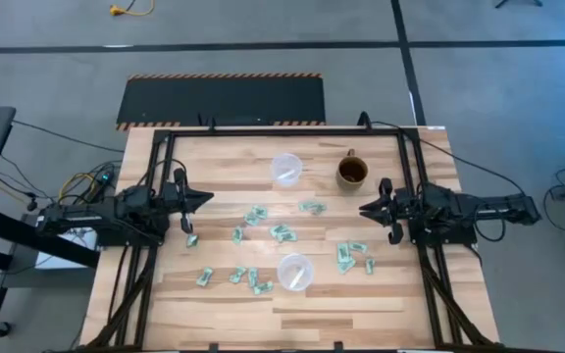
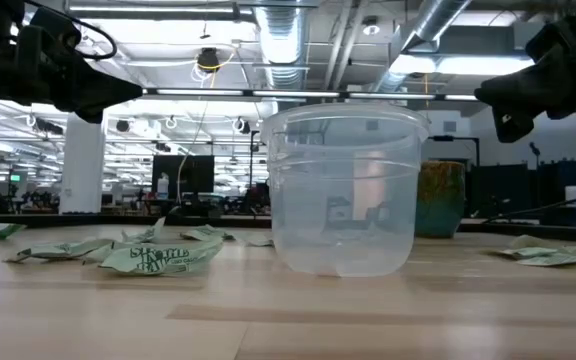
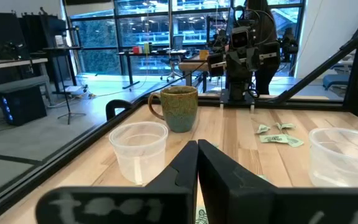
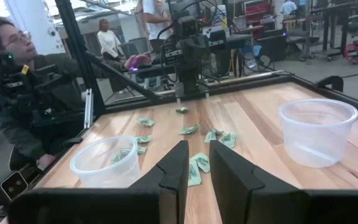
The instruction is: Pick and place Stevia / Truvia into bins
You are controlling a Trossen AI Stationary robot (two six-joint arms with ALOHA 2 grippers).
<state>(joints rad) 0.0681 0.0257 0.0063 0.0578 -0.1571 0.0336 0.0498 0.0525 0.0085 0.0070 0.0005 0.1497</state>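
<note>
Several light green and white Stevia packets (image 1: 282, 233) lie flat on the wooden table between my two arms; others (image 1: 246, 277) lie near its front edge. Two clear cups serve as bins: one (image 1: 286, 169) stands far on the table, one (image 1: 295, 272) near the front. My left gripper (image 1: 207, 199) hovers shut over the table's left part and points toward the middle. Opposite it, my right gripper (image 1: 364, 208) hovers over the right part with a narrow gap between its fingers (image 4: 199, 144) and nothing in it. Both grippers show high above the table in the low view.
A brown mug (image 1: 352, 173) stands to the right of the far cup. A black frame (image 1: 282, 130) runs around the table. More packets (image 1: 353, 257) lie near my right arm. A seated person (image 4: 23, 93) is beyond the table's front edge.
</note>
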